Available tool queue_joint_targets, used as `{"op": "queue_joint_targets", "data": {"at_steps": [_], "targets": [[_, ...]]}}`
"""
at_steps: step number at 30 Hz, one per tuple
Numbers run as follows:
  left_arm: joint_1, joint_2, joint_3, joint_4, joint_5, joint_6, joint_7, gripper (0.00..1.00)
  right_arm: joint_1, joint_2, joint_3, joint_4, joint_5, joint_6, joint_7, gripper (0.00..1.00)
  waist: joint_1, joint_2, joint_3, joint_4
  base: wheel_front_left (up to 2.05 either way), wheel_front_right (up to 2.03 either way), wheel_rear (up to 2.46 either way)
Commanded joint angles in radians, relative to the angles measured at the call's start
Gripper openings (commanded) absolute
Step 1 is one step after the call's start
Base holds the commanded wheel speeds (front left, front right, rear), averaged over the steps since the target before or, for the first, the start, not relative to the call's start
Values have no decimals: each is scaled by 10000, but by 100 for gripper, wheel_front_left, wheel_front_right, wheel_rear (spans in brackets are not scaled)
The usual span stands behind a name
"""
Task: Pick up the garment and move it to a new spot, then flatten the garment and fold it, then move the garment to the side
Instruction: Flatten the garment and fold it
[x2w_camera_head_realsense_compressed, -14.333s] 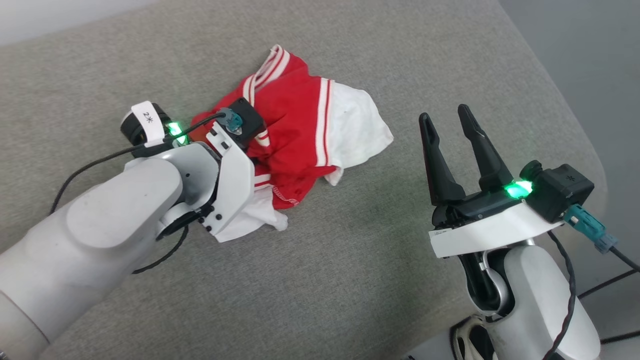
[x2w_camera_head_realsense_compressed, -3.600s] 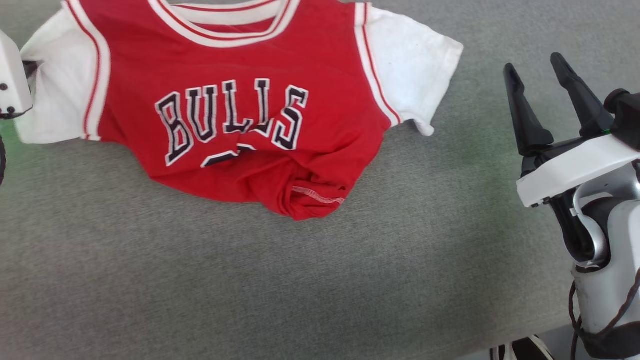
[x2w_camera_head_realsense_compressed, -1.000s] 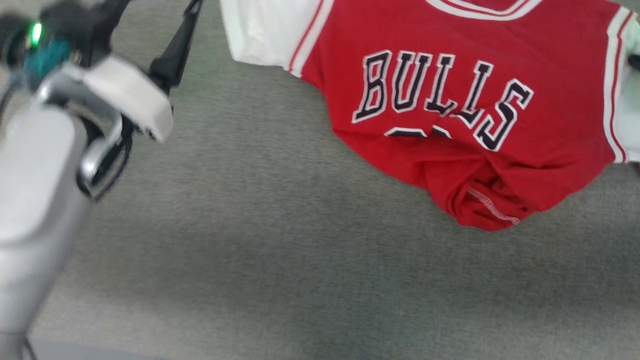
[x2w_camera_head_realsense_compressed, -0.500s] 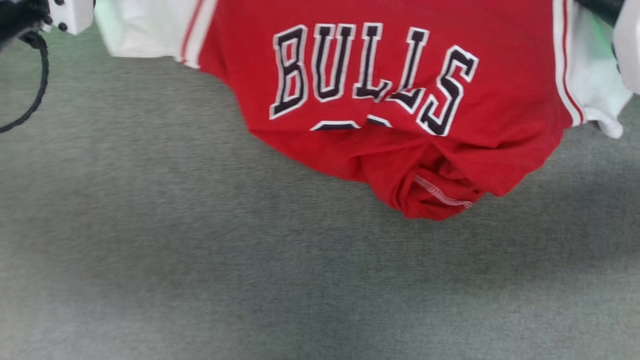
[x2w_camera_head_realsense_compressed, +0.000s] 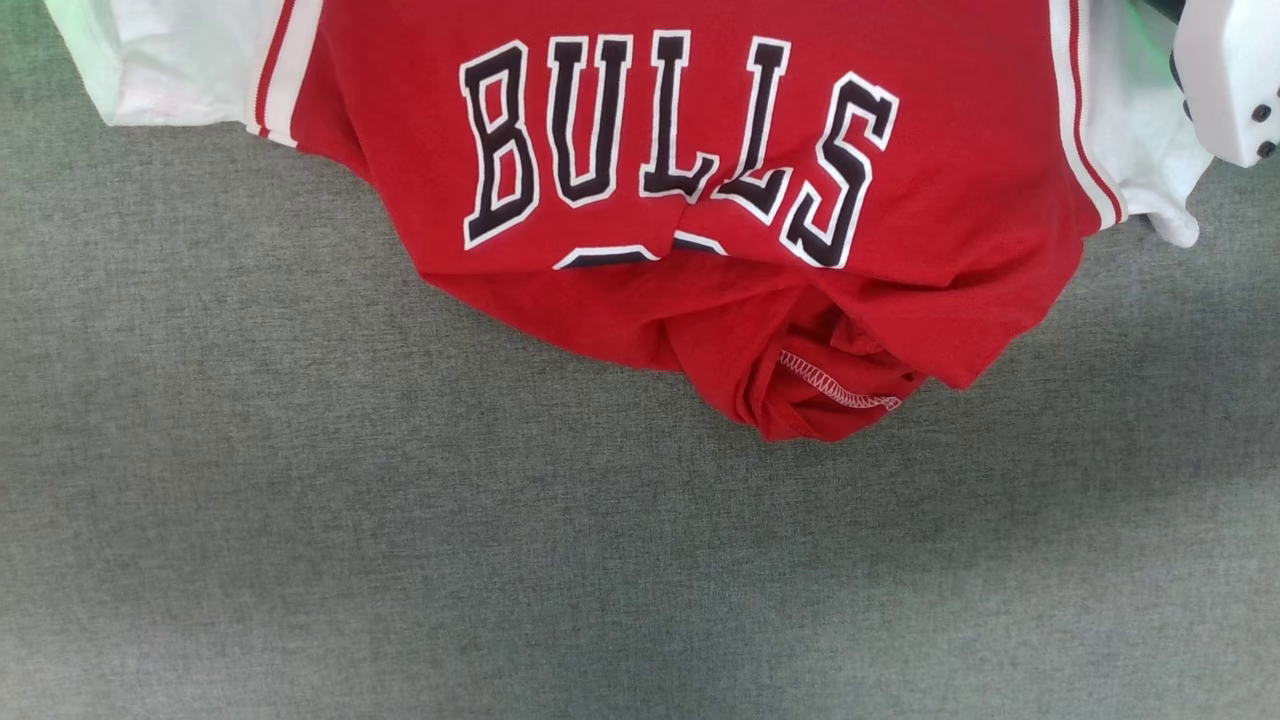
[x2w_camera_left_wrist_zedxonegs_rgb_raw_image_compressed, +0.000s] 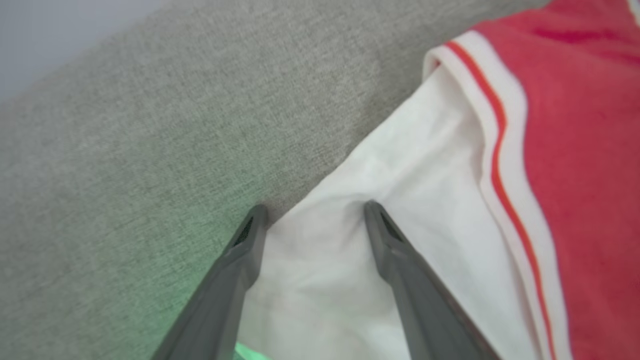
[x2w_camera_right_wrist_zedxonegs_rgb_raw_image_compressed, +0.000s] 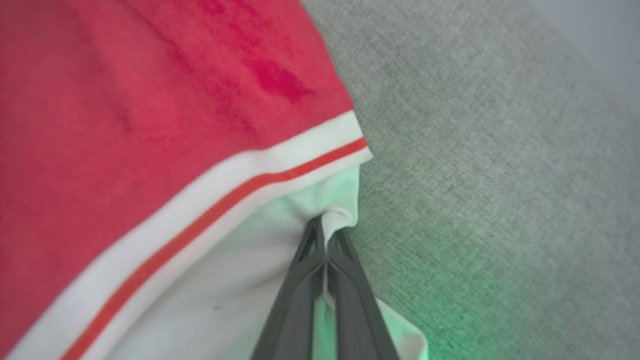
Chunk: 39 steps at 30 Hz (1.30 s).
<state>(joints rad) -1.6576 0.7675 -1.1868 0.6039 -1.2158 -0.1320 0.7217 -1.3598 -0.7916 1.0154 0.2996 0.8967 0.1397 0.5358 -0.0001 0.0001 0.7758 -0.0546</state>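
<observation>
The soft red garment (x2w_camera_head_realsense_compressed: 700, 290) lay sleeve-to-sleeve across the grey woven worktop (x2w_camera_head_realsense_compressed: 400, 550), crumpled hem nearest; the left tool (x2w_camera_left_wrist_zedxonegs_rgb_raw_image_compressed: 312, 210) gaped over one white sleeve, and the right tool (x2w_camera_right_wrist_zedxonegs_rgb_raw_image_compressed: 327, 235) pinched the other.

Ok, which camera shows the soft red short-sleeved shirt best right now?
The head view: the red shirt shows its front, black lettering and bunched lower hem. The left wrist view shows one white sleeve between the left gripper's open fingers; the right wrist view, the other sleeve pinched in the shut right gripper.
</observation>
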Motion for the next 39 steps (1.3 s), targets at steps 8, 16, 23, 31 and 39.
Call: {"op": "queue_joint_targets", "data": {"at_steps": [8, 16, 23, 31, 39], "targets": [[806, 90, -873, -276, -701, 10, 125, 0, 546, 458, 1465, 718, 193, -146, -137, 0, 1, -1, -35, -82, 0, 0, 0], [792, -83, -628, -25, -1239, 10, -1948, 0, 89, 231, 1124, 564, 730, -94, -1293, 0, 1, -1, -914, 35, 0, 0, 0], [876, -200, -98, 294, -1724, 24, -4535, 0, -502, -65, -151, 1402, 1068, -91, -2412, 0, 1, -1, -1975, 269, 0, 0, 0], [-21, -991, 1432, 1099, -2755, 22, -7156, 0, -2256, 1751, -3110, 4814, 1073, -91, -4137, 0, 1, -1, -2109, 359, 0, 0, 0], [-1946, -1725, 2712, 2034, -3047, 22, -8851, 0, -5028, 3524, -4790, 7520, 295, -91, -6361, 0, 1, -1, -1609, 189, 0, 0, 0]]}}
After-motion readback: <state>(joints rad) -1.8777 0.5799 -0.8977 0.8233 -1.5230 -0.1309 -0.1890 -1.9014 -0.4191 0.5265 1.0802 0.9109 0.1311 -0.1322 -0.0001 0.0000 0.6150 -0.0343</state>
